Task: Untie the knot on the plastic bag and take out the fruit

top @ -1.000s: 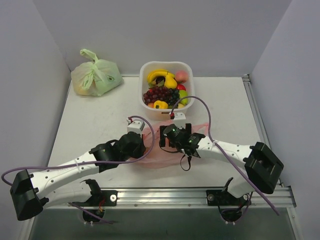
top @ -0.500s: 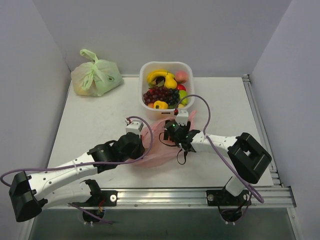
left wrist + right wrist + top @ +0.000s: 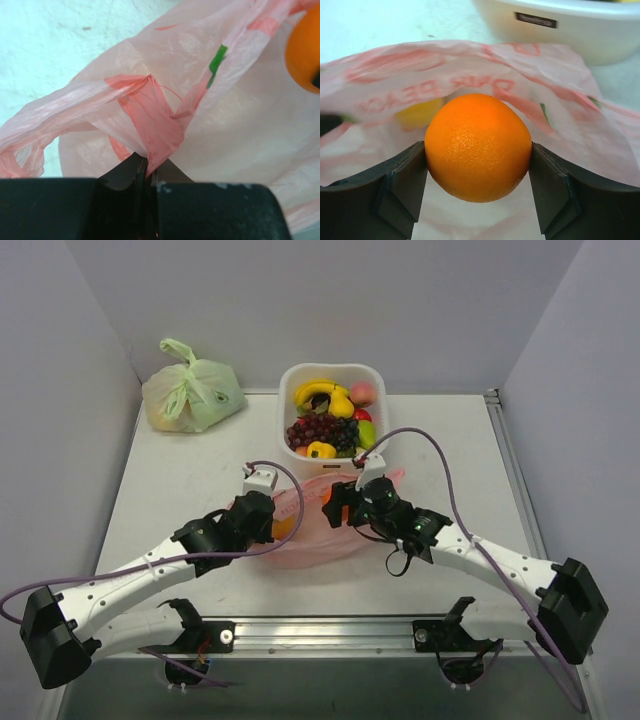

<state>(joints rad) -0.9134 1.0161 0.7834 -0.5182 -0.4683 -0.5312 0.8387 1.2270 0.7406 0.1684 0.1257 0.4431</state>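
**Right fingers lift the orange out of the opened bag**

Top view: Since 1 second ago the right gripper has grasped the orange in the mouth of the plastic bag. The bag lies on the counter just in front of the white basket, about midway between the side edges. The left gripper has shifted a little toward the far edge, drawing the bag's left side along, so the mouth gapes wider. The pale green bag sits unmoved at the far left corner.

Left wrist view: The left fingers are pressed together, pinching a twisted pink handle strip. No tied knot shows here. The orange peeks in at the upper right edge.

Right wrist view: The fingers, spread wide 1 second ago, now clamp the orange from both sides above the pink film. A yellow fruit lies behind it in the bag.

The untying looks finished and the first removal is underway. The grip seems centred enough to keep lifting, and at least 1 more fruit remains inside.
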